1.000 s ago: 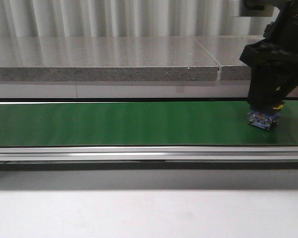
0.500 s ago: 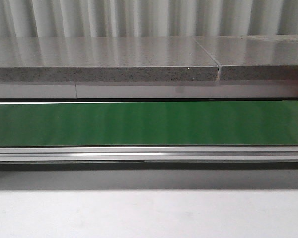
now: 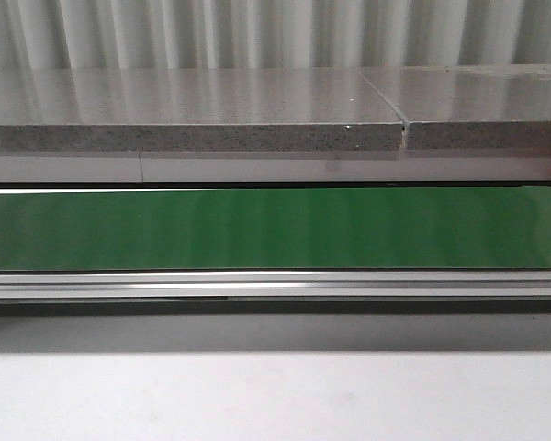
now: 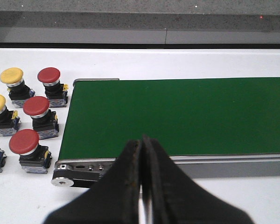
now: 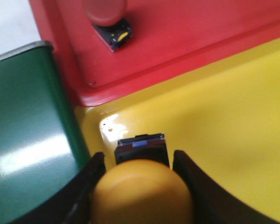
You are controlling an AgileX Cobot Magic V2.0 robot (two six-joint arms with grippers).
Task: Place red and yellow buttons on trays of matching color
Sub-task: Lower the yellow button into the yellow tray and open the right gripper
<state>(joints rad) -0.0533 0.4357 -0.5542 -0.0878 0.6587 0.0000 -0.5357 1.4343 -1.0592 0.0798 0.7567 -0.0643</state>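
Yellow button (image 5: 142,193): held between the right gripper (image 5: 139,186) fingers, low centre of the right wrist frame, over the yellow tray (image 5: 224,121); whether it touches the tray floor cannot be told.
Red tray (image 5: 186,42): directly beside the yellow tray, upper part of that frame, containing one red button (image 5: 105,11) at the top edge.
Left gripper (image 4: 142,186): fingers pressed together, holding nothing, bottom centre of the left wrist frame.
Loose stock: three red buttons (image 4: 36,106) and two yellow buttons (image 4: 11,75), left side of that frame, on the white table (image 4: 32,58) beside the green conveyor belt (image 4: 186,116).
Front frame: belt only, no arm visible.
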